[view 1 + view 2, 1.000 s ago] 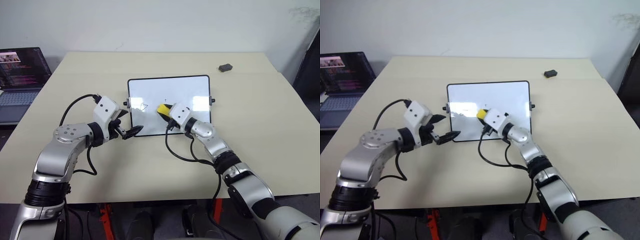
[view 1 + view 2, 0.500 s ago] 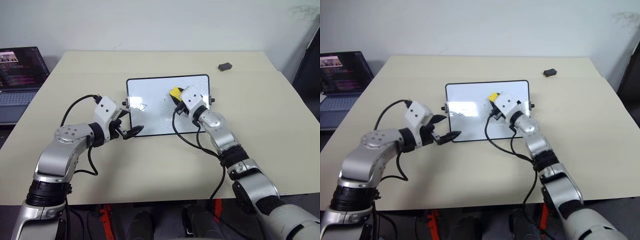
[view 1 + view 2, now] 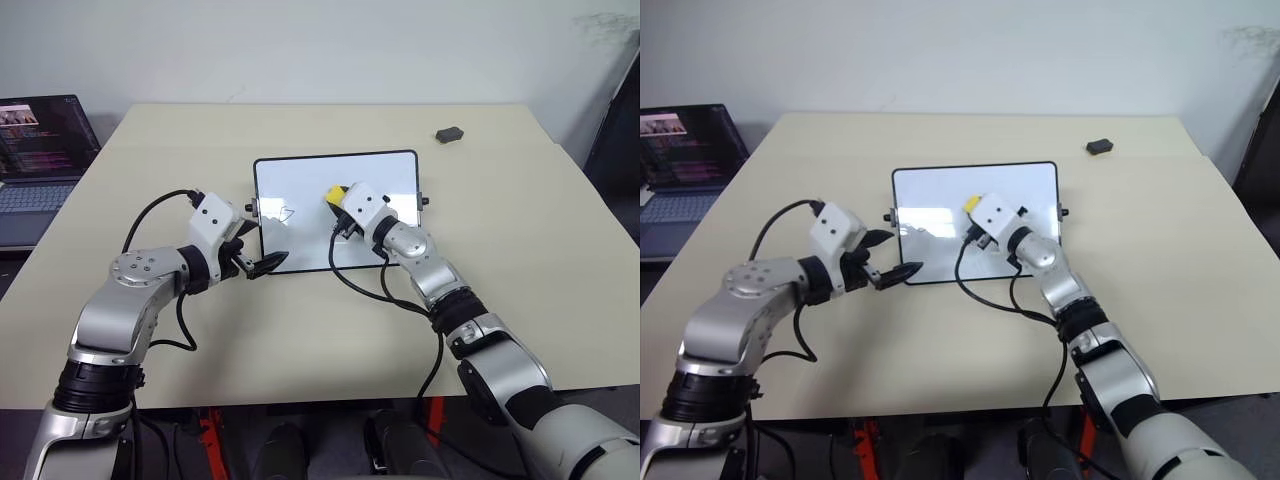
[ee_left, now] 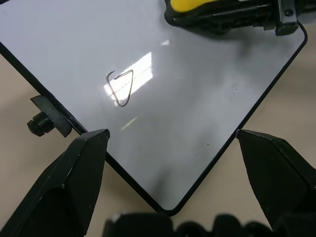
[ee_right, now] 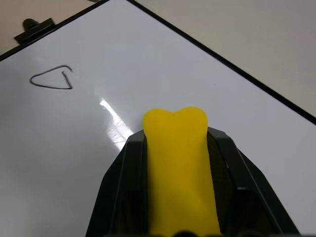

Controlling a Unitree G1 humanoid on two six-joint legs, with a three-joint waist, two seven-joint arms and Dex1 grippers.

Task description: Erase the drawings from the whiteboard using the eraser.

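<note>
While the whiteboard [image 3: 300, 190] lies flat mid-table [image 3: 520, 250], the right pincer [image 3: 338, 203] works over it.
Its fingers are clamped on the yellow eraser [image 3: 333, 193]; the left pincer [image 3: 262, 262], spread apart, brackets the board's near corner; one looped drawing [image 4: 121, 87] shows.

Right claw [image 3: 336, 203] hides part of the whiteboard [image 3: 300, 180].

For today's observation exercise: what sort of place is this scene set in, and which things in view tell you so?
Probably an office or lab workroom: a plain beige table against a bare white wall, an open laptop beside it, and a small whiteboard on the tabletop.
</note>
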